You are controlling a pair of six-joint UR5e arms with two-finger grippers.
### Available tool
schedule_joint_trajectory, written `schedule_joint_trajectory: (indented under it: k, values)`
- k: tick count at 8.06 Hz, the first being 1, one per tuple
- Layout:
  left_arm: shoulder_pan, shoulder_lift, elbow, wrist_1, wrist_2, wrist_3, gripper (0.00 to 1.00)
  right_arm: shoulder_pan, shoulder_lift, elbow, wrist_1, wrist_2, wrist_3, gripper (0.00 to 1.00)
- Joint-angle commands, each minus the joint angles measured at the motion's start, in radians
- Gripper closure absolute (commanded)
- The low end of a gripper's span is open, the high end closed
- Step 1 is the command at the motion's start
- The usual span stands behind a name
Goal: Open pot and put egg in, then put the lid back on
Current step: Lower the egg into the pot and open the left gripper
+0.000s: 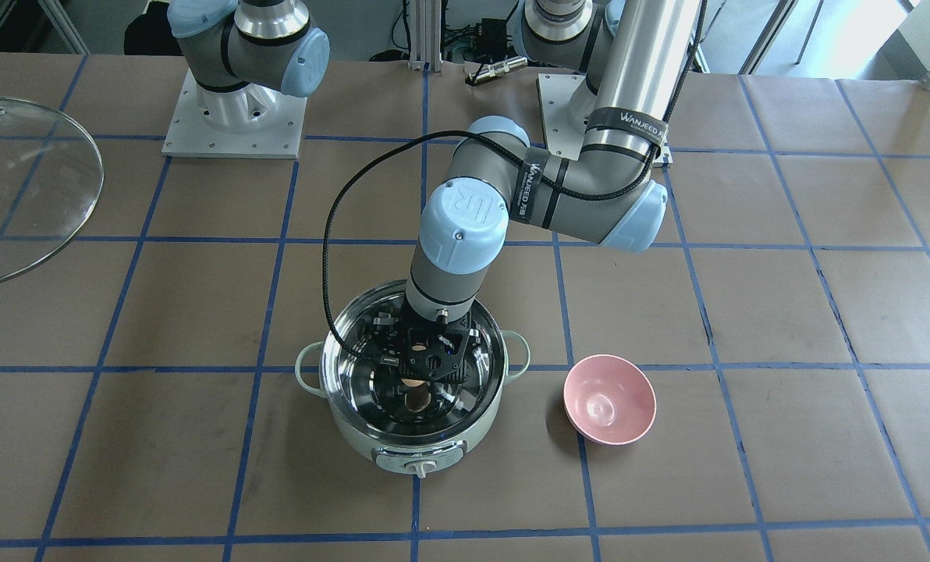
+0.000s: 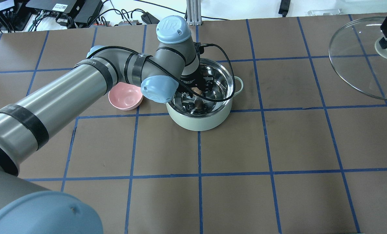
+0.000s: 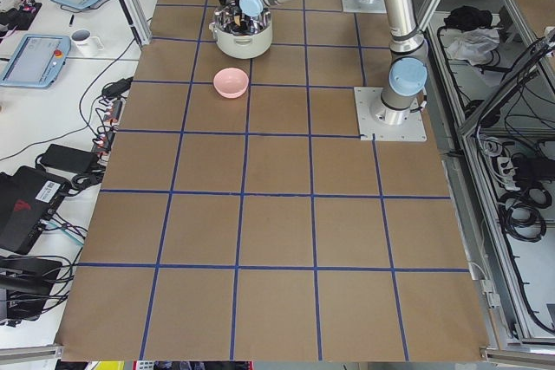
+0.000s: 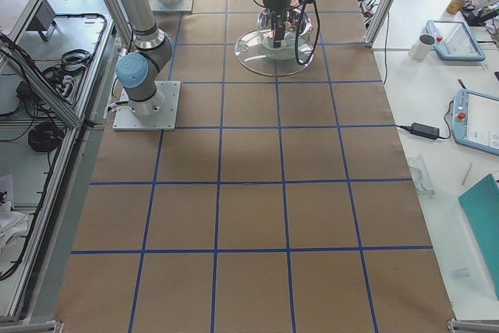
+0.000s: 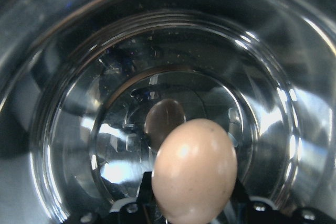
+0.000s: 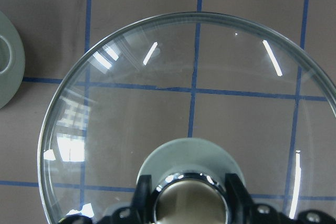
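Note:
The mint-green pot [image 1: 465,437] stands open in the middle of the table and also shows in the overhead view [image 2: 196,122]. My left gripper [image 1: 418,375] reaches down inside it, shut on the tan egg [image 5: 194,171], which hangs a little above the steel floor. The egg's reflection lies below it. My right gripper [image 6: 186,198] is shut on the beige knob [image 6: 186,205] of the glass lid [image 6: 189,93]. It holds the lid far off to the robot's right [image 2: 355,55], well apart from the pot.
A pink bowl [image 1: 609,400] sits on the table close to the pot, under my left forearm in the overhead view [image 2: 125,96]. A pale green round shape [image 6: 8,59] shows at the left edge of the right wrist view. A black cable loops over the pot's rim.

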Motion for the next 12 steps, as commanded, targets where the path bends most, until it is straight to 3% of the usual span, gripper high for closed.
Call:
schedule_joint_trajectory:
  k: [1,2,4,7,9,12]
  values:
    - [0.000,-0.019,-0.004,0.009,0.020,-0.001,0.67,-0.012,0.001,0.008,0.003,0.031,0.000,1.00]
    - [0.000,-0.016,-0.003,0.009,0.020,-0.007,0.22,-0.012,0.001,0.008,-0.002,0.033,0.001,1.00]
    - [-0.002,-0.010,-0.004,0.009,0.018,-0.021,0.08,-0.012,0.001,0.009,-0.002,0.033,0.003,1.00]
    - [-0.005,0.002,-0.003,0.011,0.017,-0.050,0.00,-0.012,-0.001,0.011,0.000,0.033,0.001,1.00]
    - [-0.013,0.075,-0.001,-0.021,0.015,-0.079,0.00,-0.012,0.004,0.013,0.000,0.036,0.003,1.00]
    - [-0.003,0.259,0.025,-0.270,0.017,-0.081,0.00,-0.008,0.007,0.014,0.001,0.036,0.027,1.00]
